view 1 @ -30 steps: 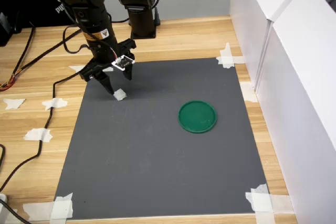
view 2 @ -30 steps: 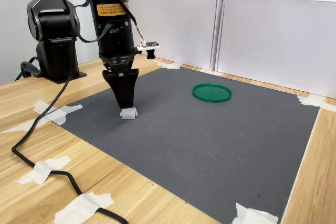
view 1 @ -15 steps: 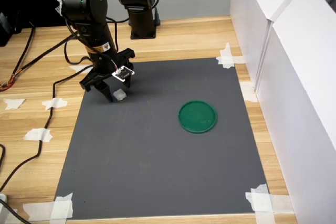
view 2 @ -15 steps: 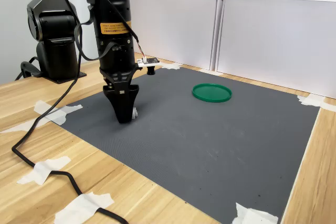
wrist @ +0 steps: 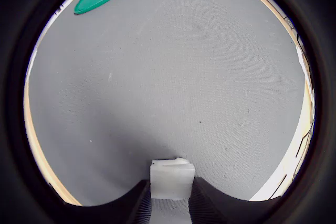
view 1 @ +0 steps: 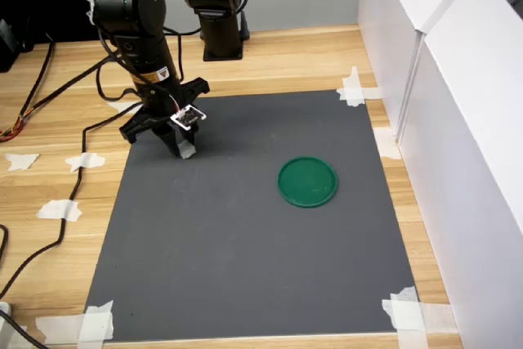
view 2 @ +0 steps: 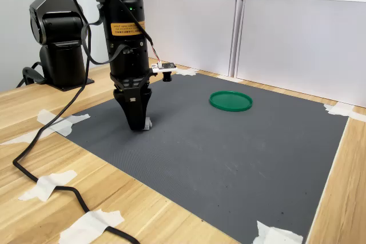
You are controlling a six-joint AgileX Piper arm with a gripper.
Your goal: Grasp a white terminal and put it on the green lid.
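Down at mat level, gripper (wrist: 169, 207) straddling white terminal (wrist: 171, 179), fingers flanking it, green lid (view 1: 307, 181) well apart.

In the second exterior view, the black arm (view 2: 127, 32) was seen standing upright over the dark grey mat (view 2: 229, 152), its gripper (view 2: 136, 124) lowered to the mat surface near the mat's left edge. The white terminal (view 2: 147, 123) was mostly hidden behind the dark fingers (view 2: 134, 110), with only a sliver showing; whether it was clamped could not be told. The green lid (view 2: 230, 100) lay flat on the mat, well apart to the right and farther back. The mat was taped to the wooden table (view 2: 34, 141), across which a black cable (view 2: 40, 170) ran.
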